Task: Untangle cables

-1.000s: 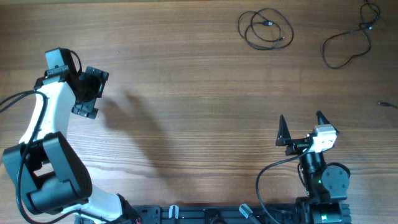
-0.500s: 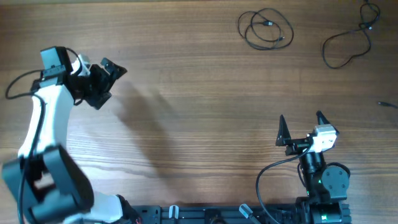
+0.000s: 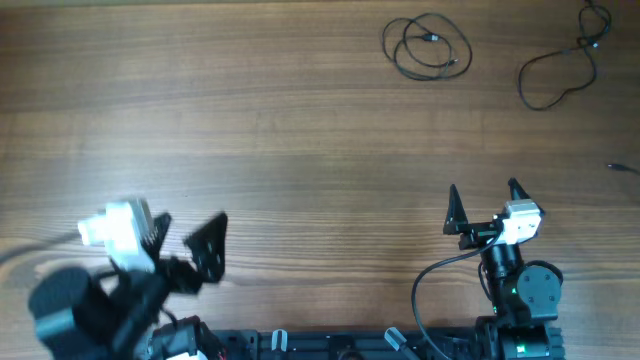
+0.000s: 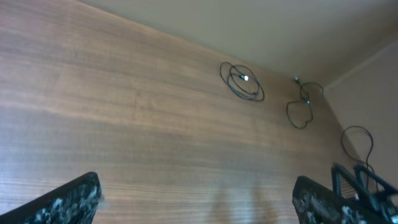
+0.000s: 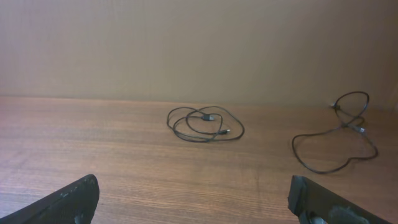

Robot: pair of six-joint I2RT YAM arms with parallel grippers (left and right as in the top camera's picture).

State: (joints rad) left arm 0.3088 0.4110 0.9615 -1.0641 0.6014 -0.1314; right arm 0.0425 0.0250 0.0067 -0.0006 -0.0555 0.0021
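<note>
Two thin black cables lie apart at the far side of the wooden table. One is a small coil (image 3: 432,38), also seen in the left wrist view (image 4: 244,77) and the right wrist view (image 5: 211,117). The other is a loose open loop (image 3: 521,78) near the far right corner (image 4: 305,96) (image 5: 294,147). My left gripper (image 3: 190,245) (image 4: 196,182) is open and blurred at the front left, far from both cables. My right gripper (image 3: 484,190) (image 5: 194,183) is open at the front right, over bare wood with nothing between its fingers.
A short black cord end (image 3: 622,168) pokes in at the table's right edge. The right arm's thicker black wire (image 3: 425,285) curls beside its base at the front edge. A tan wall rises behind the table's far edge (image 5: 199,50).
The left arm has swung from the mid-left of the table down to the front left, its gripper staying open. The right arm and both cables have not moved.
</note>
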